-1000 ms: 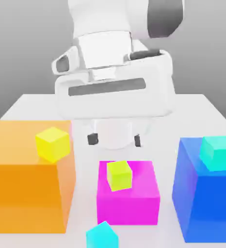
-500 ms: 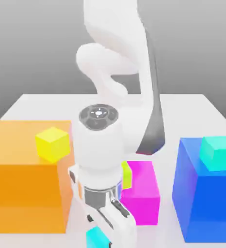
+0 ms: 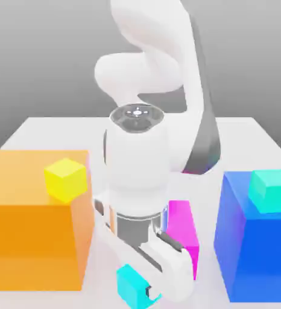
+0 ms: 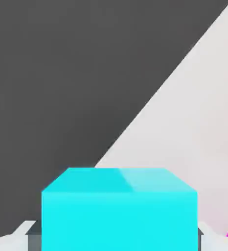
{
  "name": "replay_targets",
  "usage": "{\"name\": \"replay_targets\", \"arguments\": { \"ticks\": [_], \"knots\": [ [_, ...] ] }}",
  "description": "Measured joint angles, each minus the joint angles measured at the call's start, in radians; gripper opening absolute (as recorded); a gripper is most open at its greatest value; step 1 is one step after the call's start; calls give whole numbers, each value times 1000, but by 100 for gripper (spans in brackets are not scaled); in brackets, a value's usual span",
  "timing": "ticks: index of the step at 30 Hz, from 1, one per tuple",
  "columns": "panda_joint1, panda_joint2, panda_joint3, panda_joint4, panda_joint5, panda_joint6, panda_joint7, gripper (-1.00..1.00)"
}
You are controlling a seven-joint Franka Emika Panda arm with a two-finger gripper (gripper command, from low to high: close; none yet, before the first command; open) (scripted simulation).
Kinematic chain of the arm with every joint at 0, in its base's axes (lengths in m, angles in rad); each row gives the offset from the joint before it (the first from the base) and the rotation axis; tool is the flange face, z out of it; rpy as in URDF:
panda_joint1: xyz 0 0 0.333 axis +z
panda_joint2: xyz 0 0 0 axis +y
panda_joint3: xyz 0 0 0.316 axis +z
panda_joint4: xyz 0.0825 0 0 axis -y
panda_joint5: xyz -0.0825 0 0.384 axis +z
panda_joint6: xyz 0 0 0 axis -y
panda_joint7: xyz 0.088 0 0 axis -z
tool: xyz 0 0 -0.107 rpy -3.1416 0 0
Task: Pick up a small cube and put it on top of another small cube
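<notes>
Arm: the white Panda arm (image 3: 161, 66) bends down over the middle of the pale bench (image 3: 46, 130), its wrist pointing at the near edge.
Hand: the hand (image 3: 144, 291) sits low at the front of the bench, right against a small cyan cube (image 3: 129, 286). In the hand view the cube (image 4: 120, 208) sits squarely between the two fingertips (image 4: 18, 235), one showing at each side of it, so the fingers look closed on the cube's sides.
Cyan cube: at the near edge of the bench, in front of the magenta block, between the orange and blue blocks. I cannot tell whether it rests on the bench or is just off it.
Magenta block: the magenta block (image 3: 184, 232) stands behind the hand, mostly hidden by the wrist; only its side toward the exterior view's right shows.
Orange block: a big orange block (image 3: 34, 223) at the exterior view's left, with a small yellow cube (image 3: 66, 179) sitting on its top, near the front corner by the arm.
Blue block: a big blue block (image 3: 257, 241) at the exterior view's right, carrying a small teal cube (image 3: 272, 190) on top.
Backdrop: plain grey behind the bench.
</notes>
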Motion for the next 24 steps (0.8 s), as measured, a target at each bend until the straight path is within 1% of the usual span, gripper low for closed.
{"name": "replay_targets", "arguments": {
  "ticks": [4,8,12,16,17,18,20,21,24],
  "knots": [
    [21,-90,86,43,56,-142,-243,-100],
    [88,-193,137,82,74,-289,-461,-100],
    [156,-300,158,115,49,-435,-646,-100],
    [194,-405,184,131,-18,-583,-788,-100],
    [193,-414,185,116,-35,-595,-791,-100],
    [191,-410,187,95,-44,-579,-792,-100],
    [190,-386,192,45,-54,-513,-789,-100],
    [189,-373,194,23,-57,-479,-788,100],
    [189,-373,194,23,-57,-479,-788,100]
  ]
}}
